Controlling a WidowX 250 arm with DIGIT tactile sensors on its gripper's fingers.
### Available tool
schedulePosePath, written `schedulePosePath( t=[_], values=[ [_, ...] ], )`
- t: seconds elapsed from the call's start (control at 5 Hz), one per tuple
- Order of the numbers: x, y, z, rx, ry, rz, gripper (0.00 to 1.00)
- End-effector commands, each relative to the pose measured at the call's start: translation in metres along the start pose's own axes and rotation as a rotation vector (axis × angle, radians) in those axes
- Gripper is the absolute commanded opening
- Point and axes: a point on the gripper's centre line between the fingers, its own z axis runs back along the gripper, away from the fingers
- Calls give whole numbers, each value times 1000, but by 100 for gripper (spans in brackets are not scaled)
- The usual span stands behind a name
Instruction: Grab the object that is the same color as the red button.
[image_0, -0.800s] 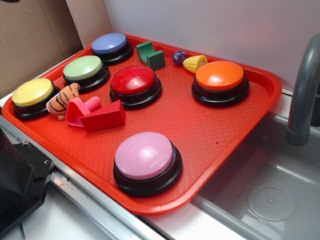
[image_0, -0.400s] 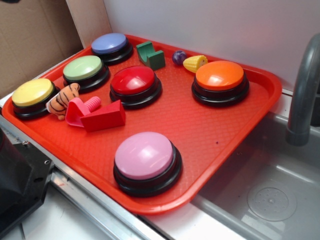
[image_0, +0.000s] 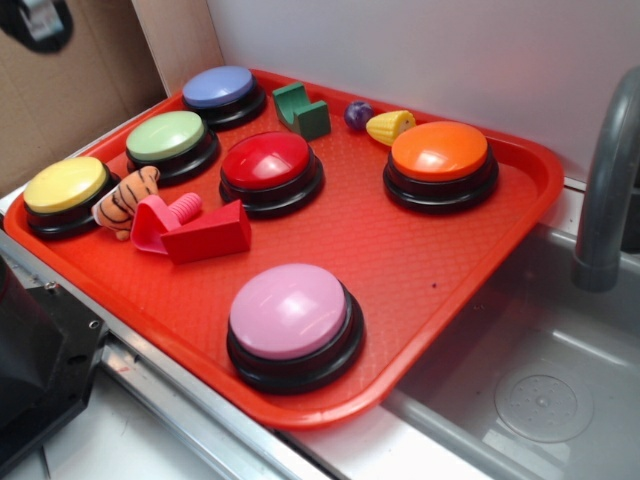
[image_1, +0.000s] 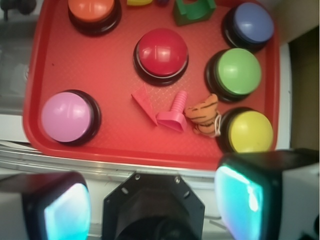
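Note:
The deep-red wedge block (image_0: 210, 232) lies on the red tray (image_0: 400, 240), just in front of the red button (image_0: 267, 160). In the wrist view the wedge (image_1: 145, 102) lies below the red button (image_1: 161, 48). My gripper (image_1: 152, 205) is open and empty, its two teal-padded fingers (image_1: 240, 200) wide apart. It hangs high above the tray's near edge, over the black robot base, well short of the wedge. In the exterior view only a black part of the arm (image_0: 35, 20) shows at the top left corner.
A pinkish curved piece with a screw (image_0: 160, 218) touches the wedge's left side, beside a tiger toy (image_0: 125, 198). Yellow (image_0: 65, 185), green (image_0: 166, 135), blue (image_0: 218, 87), orange (image_0: 440, 150) and pink (image_0: 290, 310) buttons, a green block (image_0: 302, 110) and a corn toy (image_0: 390, 126) share the tray. A sink and faucet (image_0: 605, 200) stand at the right.
A black part of the arm has come into the exterior view at the top left corner. The things on the tray have not moved.

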Motion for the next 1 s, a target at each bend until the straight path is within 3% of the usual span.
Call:
schedulePosePath(
  t=[0.0,0.2,0.8],
  values=[
    [27,5,-43,57,-42,-89,100],
    [41,4,-70,38,-92,-160,100],
    [54,-2,-131,3,-61,-227,100]
  ],
)
